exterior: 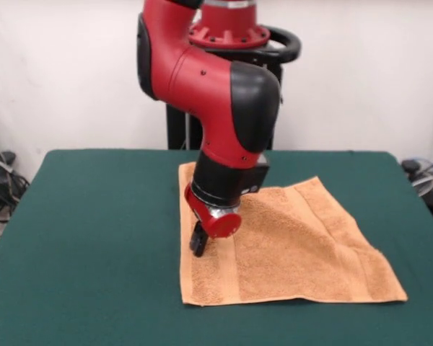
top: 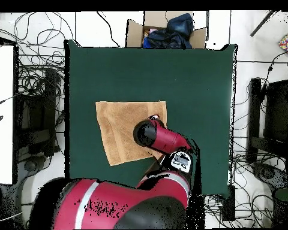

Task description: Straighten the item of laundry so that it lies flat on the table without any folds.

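The orange-tan towel (exterior: 296,245) lies spread on the dark green table (exterior: 94,231), right of centre. Its woven bands show, and a shallow diagonal crease runs across its right half; the right corner nearest the camera reaches out to a point. My gripper (exterior: 198,245) points down onto the towel's left part, near a woven band, and its tip is at the cloth. In the overhead view the towel (top: 122,129) sits mid-table (top: 194,78). The red wrist (top: 151,133) covers the towel's right edge and hides the gripper.
The red arm's elbow (exterior: 231,94) hangs over the towel's far edge, with the black pedestal (exterior: 179,130) behind it. A cardboard box with dark cloth (top: 164,30) stands off the table's far side. Cables lie on the floor around it.
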`<state>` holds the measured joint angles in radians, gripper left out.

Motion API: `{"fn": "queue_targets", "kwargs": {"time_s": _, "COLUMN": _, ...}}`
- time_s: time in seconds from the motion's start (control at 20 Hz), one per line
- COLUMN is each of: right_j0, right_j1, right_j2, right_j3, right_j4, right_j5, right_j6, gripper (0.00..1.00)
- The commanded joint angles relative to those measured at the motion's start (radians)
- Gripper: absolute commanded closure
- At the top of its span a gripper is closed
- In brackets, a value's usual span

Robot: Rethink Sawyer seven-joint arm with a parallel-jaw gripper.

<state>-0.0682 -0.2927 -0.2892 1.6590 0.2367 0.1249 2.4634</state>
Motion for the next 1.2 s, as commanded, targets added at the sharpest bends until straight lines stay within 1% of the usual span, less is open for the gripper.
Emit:
{"fn": "queue_targets", "kwargs": {"time_s": 0.05, "right_j0": -0.057, "right_j1": 0.073, "right_j2": 0.209, "right_j3": 0.011, "right_j4": -0.070, "right_j5": -0.032, "right_j6": 0.018, "gripper": 1.00}}
{"fn": "queue_targets", "kwargs": {"time_s": 0.25, "right_j0": -0.113, "right_j1": 0.073, "right_j2": 0.267, "right_j3": 0.010, "right_j4": -0.105, "right_j5": -0.047, "right_j6": 0.015, "gripper": 1.00}}
{"fn": "queue_targets", "kwargs": {"time_s": 0.4, "right_j0": -0.152, "right_j1": 0.067, "right_j2": 0.318, "right_j3": 0.025, "right_j4": -0.115, "right_j5": -0.058, "right_j6": 0.038, "gripper": 1.00}}
{"fn": "queue_targets", "kwargs": {"time_s": 0.6, "right_j0": -0.189, "right_j1": 0.073, "right_j2": 0.355, "right_j3": 0.007, "right_j4": -0.159, "right_j5": -0.060, "right_j6": 0.015, "gripper": 1.00}}
{"fn": "queue_targets", "kwargs": {"time_s": 0.75, "right_j0": -0.207, "right_j1": 0.083, "right_j2": 0.362, "right_j3": -0.019, "right_j4": -0.191, "right_j5": -0.053, "right_j6": -0.003, "gripper": 1.00}}
{"fn": "queue_targets", "kwargs": {"time_s": 1.2, "right_j0": -0.234, "right_j1": 0.072, "right_j2": 0.352, "right_j3": -0.117, "right_j4": -0.260, "right_j5": 0.101, "right_j6": -0.068, "gripper": 1.00}}
